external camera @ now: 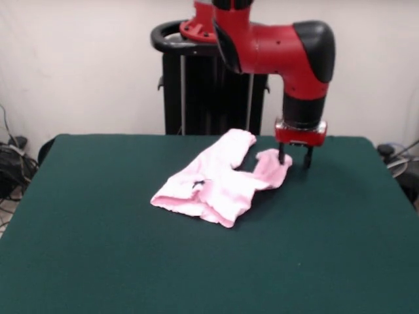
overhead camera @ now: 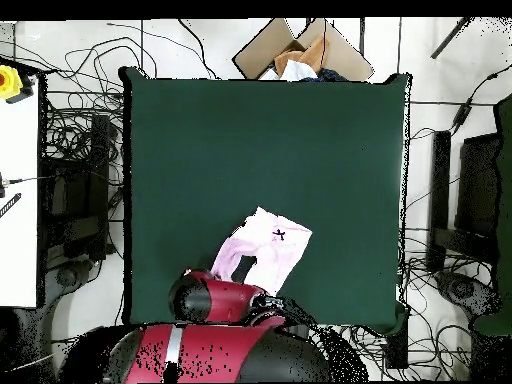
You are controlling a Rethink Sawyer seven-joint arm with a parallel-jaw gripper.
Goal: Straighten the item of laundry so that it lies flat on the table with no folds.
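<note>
The pale pink pants (external camera: 219,183) lie crumpled on the dark green table (external camera: 98,248), towards its far side. Both short legs point to the pedestal, and the dark bow (external camera: 196,184) shows near the waistband. The fabric is creased, with the right leg bunched up. My gripper (external camera: 294,157) is open and hangs low over the table at the tip of the right leg, with its right finger at the cuff's edge. In the overhead view the pants (overhead camera: 265,250) lie near the robot's side of the table (overhead camera: 250,130). There my arm (overhead camera: 215,298) hides the gripper.
The black pedestal (external camera: 209,85) stands behind the table's far edge. An open cardboard box (overhead camera: 300,50) sits on the floor beyond the opposite edge. Cables (overhead camera: 80,150) run round the table. A white surface with a yellow button box (overhead camera: 12,82) stands to one side.
</note>
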